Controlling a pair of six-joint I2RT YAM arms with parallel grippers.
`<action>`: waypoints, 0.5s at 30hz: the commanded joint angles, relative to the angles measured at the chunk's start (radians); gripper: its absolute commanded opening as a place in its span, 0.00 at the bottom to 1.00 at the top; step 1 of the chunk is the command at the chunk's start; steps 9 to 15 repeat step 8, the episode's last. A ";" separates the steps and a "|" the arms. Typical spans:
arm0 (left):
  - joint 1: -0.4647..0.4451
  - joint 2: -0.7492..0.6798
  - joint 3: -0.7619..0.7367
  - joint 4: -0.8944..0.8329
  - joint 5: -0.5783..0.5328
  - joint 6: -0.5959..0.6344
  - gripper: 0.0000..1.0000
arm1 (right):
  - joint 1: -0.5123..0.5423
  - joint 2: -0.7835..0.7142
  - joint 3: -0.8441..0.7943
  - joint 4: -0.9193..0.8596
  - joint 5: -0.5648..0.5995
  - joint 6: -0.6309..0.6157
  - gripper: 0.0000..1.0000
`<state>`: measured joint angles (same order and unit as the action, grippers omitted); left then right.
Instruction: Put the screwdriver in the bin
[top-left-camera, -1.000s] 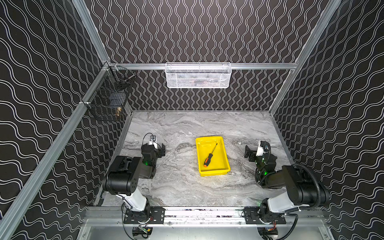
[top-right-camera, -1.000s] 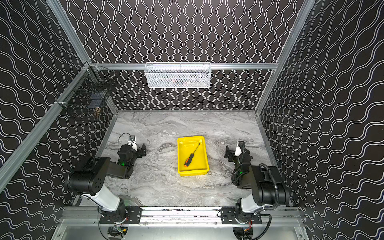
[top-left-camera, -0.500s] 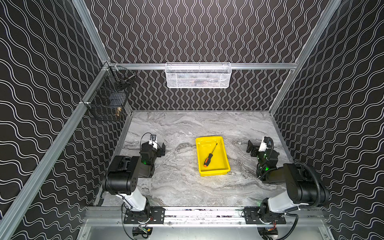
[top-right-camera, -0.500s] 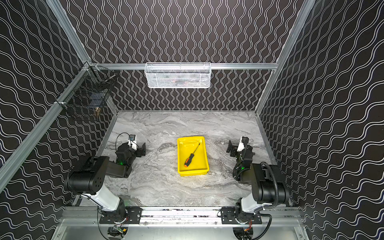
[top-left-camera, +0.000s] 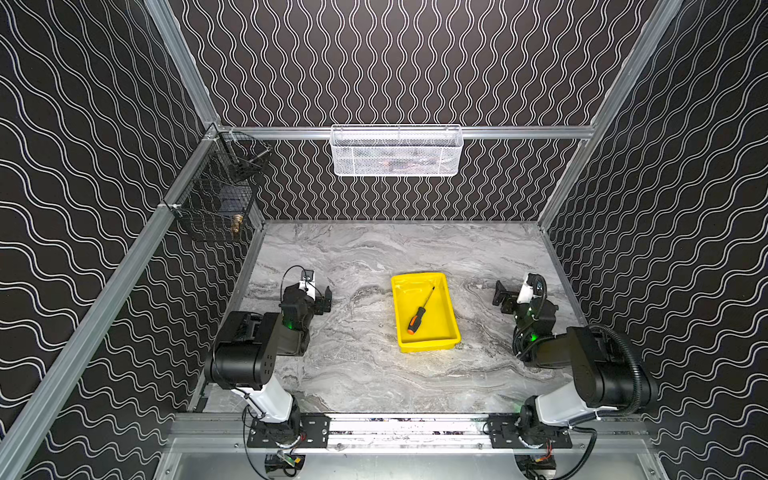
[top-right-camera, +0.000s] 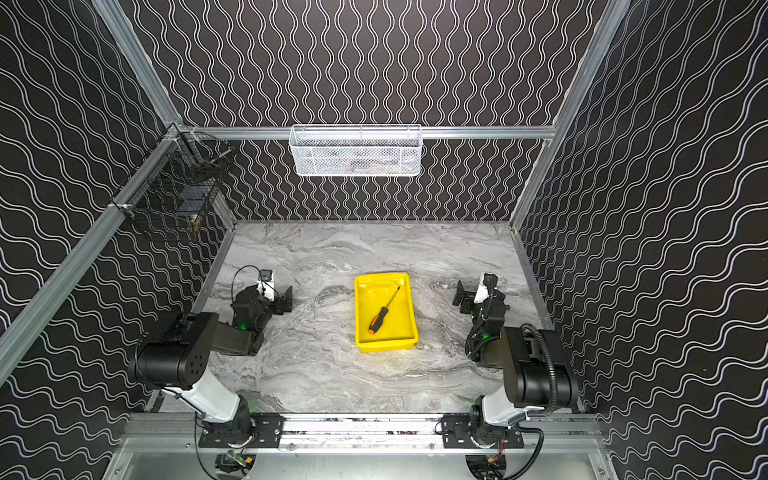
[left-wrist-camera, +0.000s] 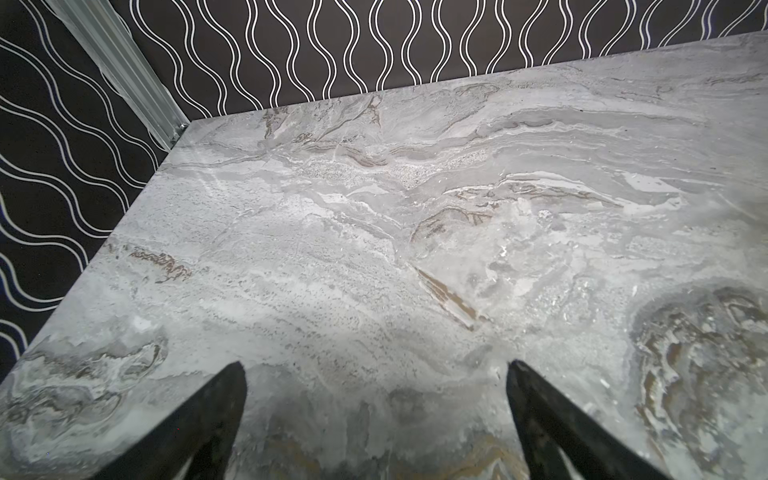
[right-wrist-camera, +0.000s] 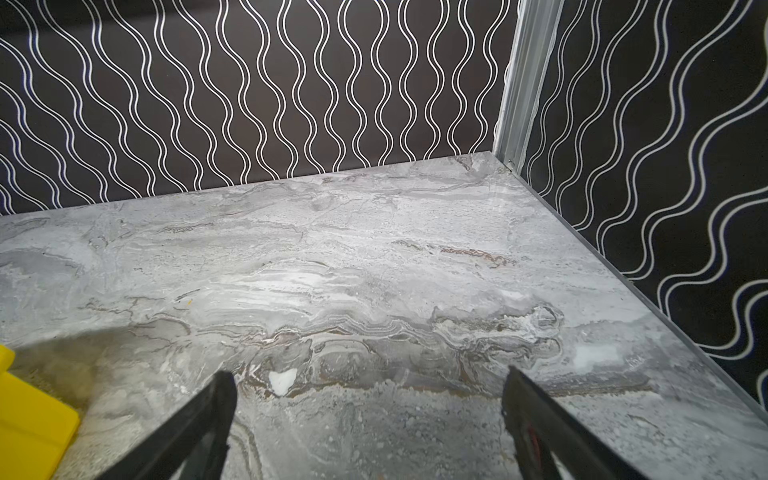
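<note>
Since a second ago the right arm has drawn slightly back from the bin (top-left-camera: 430, 345); nothing else has shifted. The screwdriver (top-left-camera: 419, 311) lies diagonally inside the yellow bin, orange cap toward the arms' bases. The left pincer (left-wrist-camera: 374, 365) and right pincer (right-wrist-camera: 365, 374) gape wide and empty, low over the worktop (top-left-camera: 353, 374) on either side of the bin.

I see a bright yellow bin (top-left-camera: 428, 345), a black-handled screwdriver (top-left-camera: 416, 320) with orange cap and stripe, a grey veined marble surface (top-left-camera: 353, 374), and black walls (top-left-camera: 395, 62) with white wavy lines.
</note>
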<state>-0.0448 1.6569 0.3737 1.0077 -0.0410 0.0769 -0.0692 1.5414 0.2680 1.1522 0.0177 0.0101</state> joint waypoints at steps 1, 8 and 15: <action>0.002 0.001 -0.001 0.013 0.007 -0.012 0.99 | 0.000 0.005 0.011 0.005 0.000 0.001 0.99; 0.002 0.000 -0.002 0.013 0.008 -0.012 0.99 | 0.000 0.000 -0.001 0.024 0.008 0.000 0.99; 0.002 0.000 -0.002 0.013 0.008 -0.012 0.99 | 0.000 0.000 -0.001 0.024 0.008 0.000 0.99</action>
